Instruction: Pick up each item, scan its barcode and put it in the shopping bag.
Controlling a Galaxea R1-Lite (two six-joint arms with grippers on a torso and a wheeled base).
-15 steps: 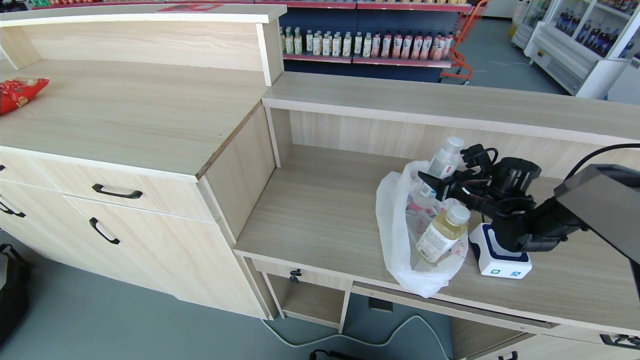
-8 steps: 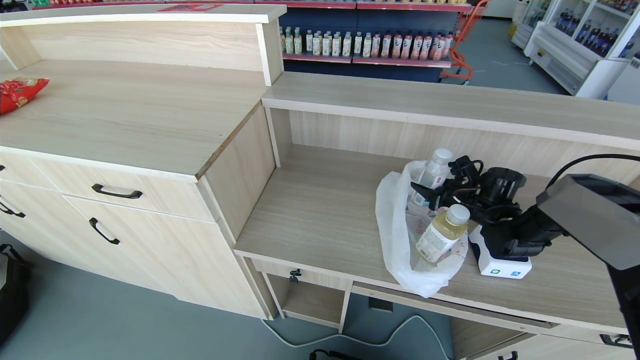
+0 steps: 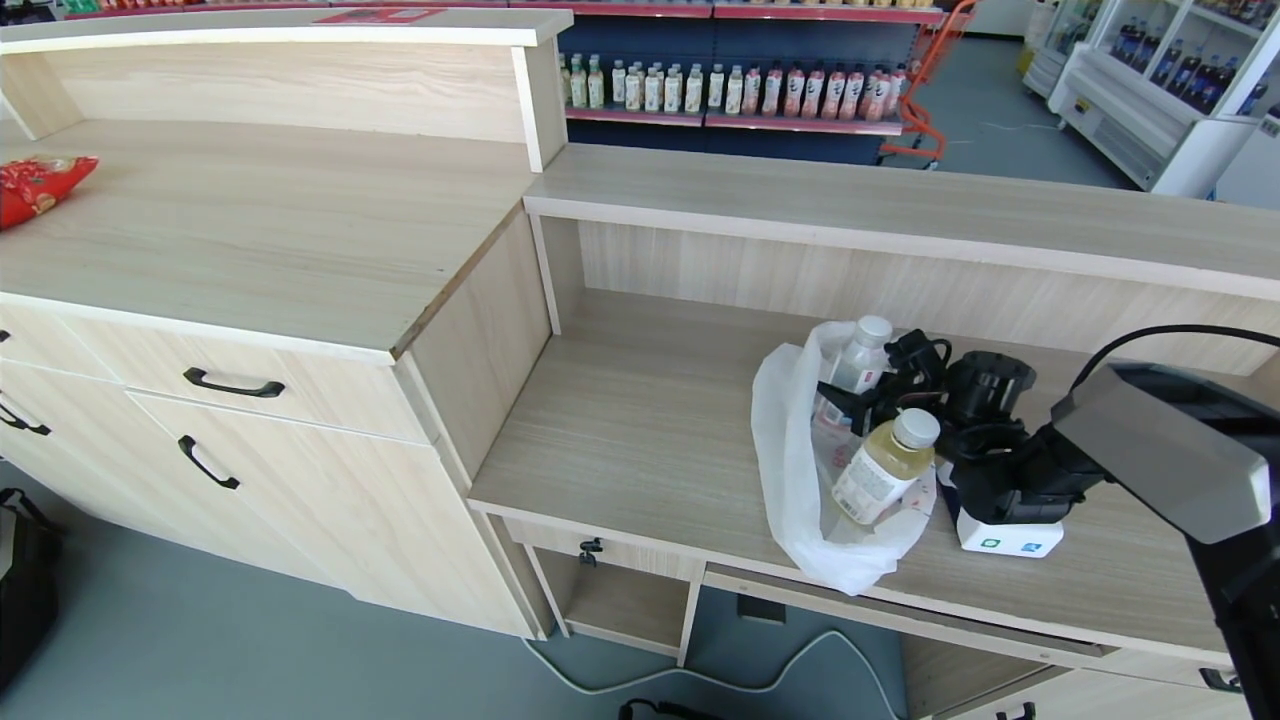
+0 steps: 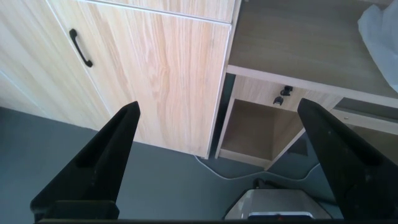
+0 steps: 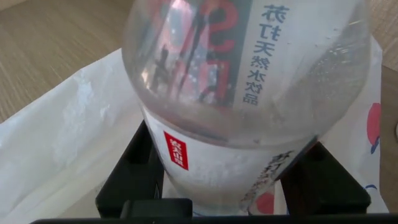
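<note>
pinching a clear bottle [image 3: 858, 365] by its body, the right gripper [image 3: 862, 400] has one black finger on each side of the bottle, at the far edge of the white shopping bag [image 3: 790, 460]. the bottle stands nearly upright, its white cap tipped a little toward 1 o'clock and its lower part inside the bag's opening. in the right wrist view the bag's plastic lies directly beneath it. whether its base touches the bag is hard to tell.

the bag lies open on the lower bench [image 3: 640, 420], near the front edge. inside it a yellow drink bottle [image 3: 885, 468] leans with its white cap toward 1 o'clock, just at 6 o'clock of the held bottle. a white and blue scanner [image 3: 1005, 535] sits on the bench at 3 o'clock of the bag, just beside it and partly hidden by the right arm.

the left gripper [image 4: 219, 106] is held high with its fingers spread wide and nothing between them, above the grey floor in front of a cabinet door [image 4: 155, 68].

a red snack packet [image 3: 35, 185] lies on the higher counter, far off at 10 o'clock of the bag.
</note>
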